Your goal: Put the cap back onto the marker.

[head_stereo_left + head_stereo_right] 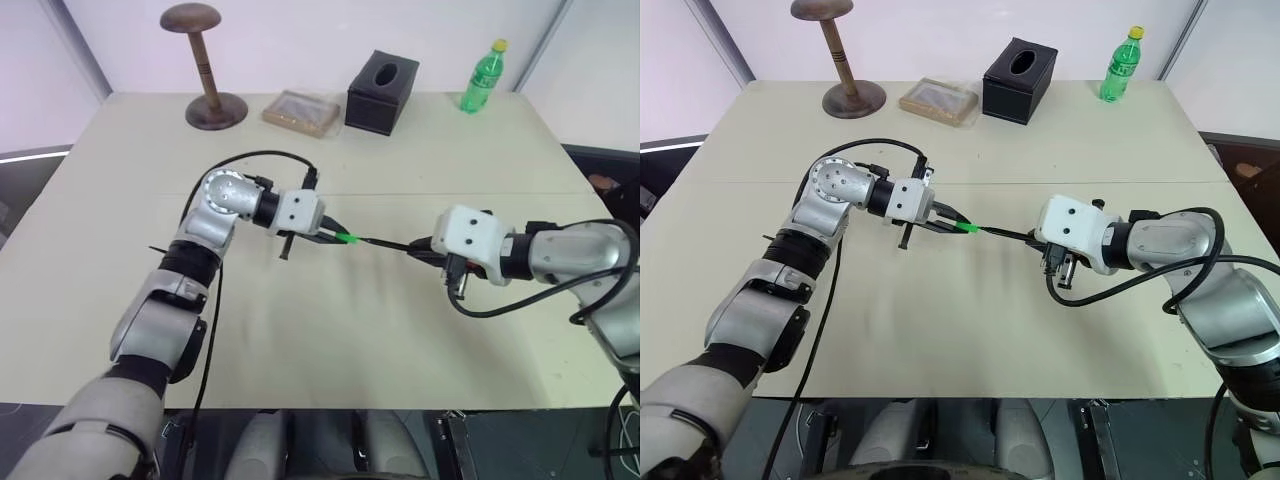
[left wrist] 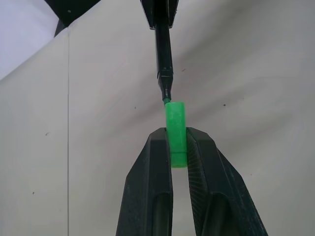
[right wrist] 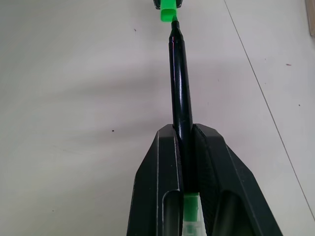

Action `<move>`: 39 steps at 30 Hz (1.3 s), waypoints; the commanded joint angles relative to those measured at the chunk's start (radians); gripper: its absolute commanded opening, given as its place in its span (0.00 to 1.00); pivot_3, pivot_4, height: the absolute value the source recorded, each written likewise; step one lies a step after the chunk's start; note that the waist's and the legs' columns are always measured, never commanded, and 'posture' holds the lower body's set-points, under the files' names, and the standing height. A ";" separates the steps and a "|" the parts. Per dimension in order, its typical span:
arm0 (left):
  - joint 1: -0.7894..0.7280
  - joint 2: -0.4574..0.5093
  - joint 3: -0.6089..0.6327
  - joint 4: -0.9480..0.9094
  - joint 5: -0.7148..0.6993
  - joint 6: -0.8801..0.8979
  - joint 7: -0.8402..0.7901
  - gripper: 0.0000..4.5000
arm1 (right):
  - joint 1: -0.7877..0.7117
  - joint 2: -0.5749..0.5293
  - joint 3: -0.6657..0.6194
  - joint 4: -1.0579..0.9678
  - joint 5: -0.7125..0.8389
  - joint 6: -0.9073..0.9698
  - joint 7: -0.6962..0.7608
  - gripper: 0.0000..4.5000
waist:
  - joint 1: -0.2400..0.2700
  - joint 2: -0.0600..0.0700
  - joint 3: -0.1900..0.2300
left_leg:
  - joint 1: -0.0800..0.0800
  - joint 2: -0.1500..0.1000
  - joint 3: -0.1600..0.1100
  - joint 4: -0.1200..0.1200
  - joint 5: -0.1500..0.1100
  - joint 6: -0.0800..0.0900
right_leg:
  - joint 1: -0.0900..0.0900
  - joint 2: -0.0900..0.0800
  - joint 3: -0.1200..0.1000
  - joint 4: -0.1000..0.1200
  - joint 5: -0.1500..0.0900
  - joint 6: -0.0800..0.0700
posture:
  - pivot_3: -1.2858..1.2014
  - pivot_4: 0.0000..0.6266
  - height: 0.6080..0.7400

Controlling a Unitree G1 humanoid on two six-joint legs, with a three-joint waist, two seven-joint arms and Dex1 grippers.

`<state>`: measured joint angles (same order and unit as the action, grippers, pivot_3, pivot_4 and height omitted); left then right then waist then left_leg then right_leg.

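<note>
Left hand: clamped on the cap
Right hand: clamped on the marker
Marker tip: just at the cap's mouth, above the table

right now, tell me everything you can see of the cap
The cap is a small bright green cylinder that looks like smooth plastic, clamped between the two black fingers of the left gripper, with its open end sticking out beyond the fingertips. It is held in the air above the table, lined up with the marker, whose tip sits right at the cap's mouth. The cap is not pushed on yet: the marker's narrow neck is bare. The right gripper holds the marker.
</note>
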<state>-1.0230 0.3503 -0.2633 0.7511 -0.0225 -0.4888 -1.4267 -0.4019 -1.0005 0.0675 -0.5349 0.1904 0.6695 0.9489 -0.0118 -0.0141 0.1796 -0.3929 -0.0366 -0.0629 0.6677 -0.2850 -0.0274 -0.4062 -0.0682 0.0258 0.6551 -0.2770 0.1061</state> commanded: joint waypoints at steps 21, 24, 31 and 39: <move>-0.019 -0.043 -0.023 0.014 0.034 -0.058 0.076 0.00 | -0.029 0.004 -0.010 -0.046 0.013 0.024 -0.007 0.01 | 0.000 0.000 0.000 | 0.000 0.000 0.000 0.000 0.000 0.000 | 0.000 0.000 0.000 0.000 0.000 0.000 | 0.52 0.24 1.00; -0.023 -0.050 -0.024 0.022 0.043 -0.075 0.098 0.00 | -0.037 0.010 -0.004 -0.052 0.017 0.036 -0.007 0.01 | 0.000 0.000 0.000 | 0.000 0.000 0.000 0.000 0.000 0.000 | 0.000 0.000 0.000 0.000 0.000 0.000 | 0.52 0.24 1.00; -0.033 -0.062 -0.024 0.044 0.055 -0.108 0.133 0.00 | -0.066 0.049 -0.010 -0.078 0.069 0.111 -0.010 0.01 | 0.001 0.000 0.000 | 0.000 0.000 0.000 0.000 0.000 0.000 | 0.000 0.000 0.000 0.000 0.000 0.000 | 0.52 0.24 1.00; -0.029 -0.081 -0.017 0.038 0.025 -0.136 0.114 0.00 | -0.071 0.063 -0.005 -0.095 0.096 0.153 -0.011 0.01 | 0.001 0.000 0.000 | 0.000 0.000 0.000 0.000 0.000 0.000 | 0.000 0.000 0.000 0.000 0.000 0.000 | 0.52 0.24 1.00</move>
<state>-1.0344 0.2930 -0.2841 0.8126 0.0320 -0.6092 -1.3106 -0.4453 -0.9540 0.0719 -0.5554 0.2420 0.8436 0.9308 -0.0111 -0.0141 0.1796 -0.3930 -0.0367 -0.0630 0.6676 -0.2850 -0.0274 -0.4063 -0.0682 0.0258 0.6551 -0.2770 0.1061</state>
